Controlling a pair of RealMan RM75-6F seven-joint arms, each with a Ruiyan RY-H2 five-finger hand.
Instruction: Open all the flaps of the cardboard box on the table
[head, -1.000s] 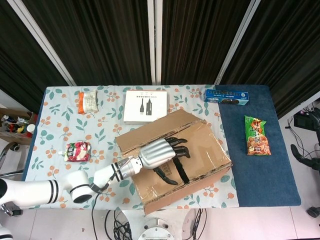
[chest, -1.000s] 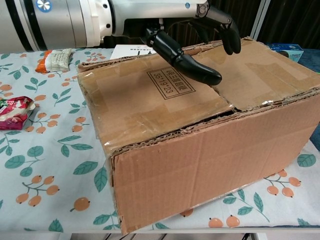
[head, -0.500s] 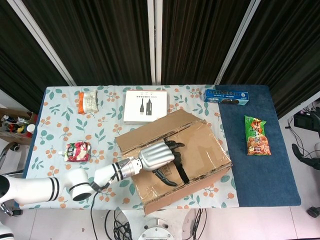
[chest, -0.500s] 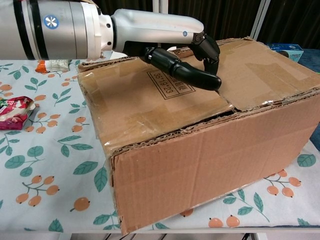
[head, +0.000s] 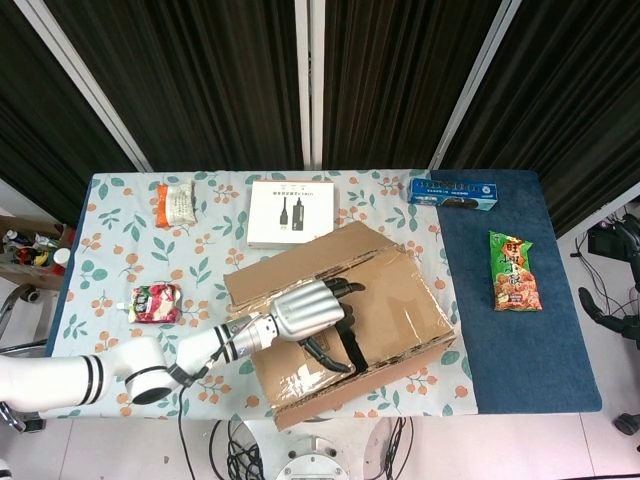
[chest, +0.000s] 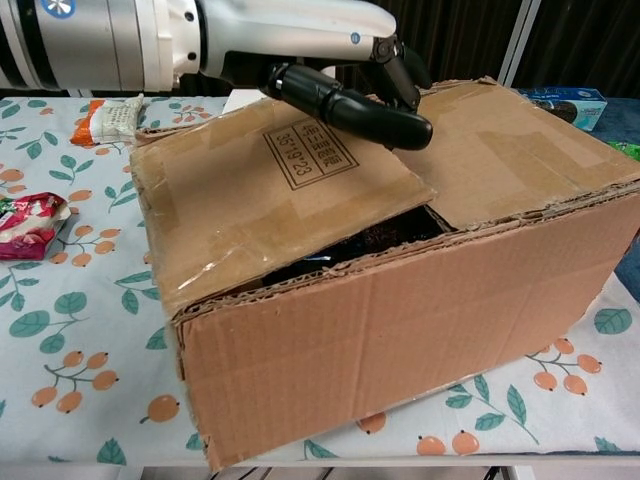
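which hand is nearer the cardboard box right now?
Left. The left hand grips the edge of a top flap of the cardboard box, lifting it. The right hand is only partly in view, off to the right of the table.

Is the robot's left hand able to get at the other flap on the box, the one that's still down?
Probably yes. The left hand grips the raised flap at the middle seam, right beside the flat flap. Nothing lies on that flap, but the hand would have to let go first.
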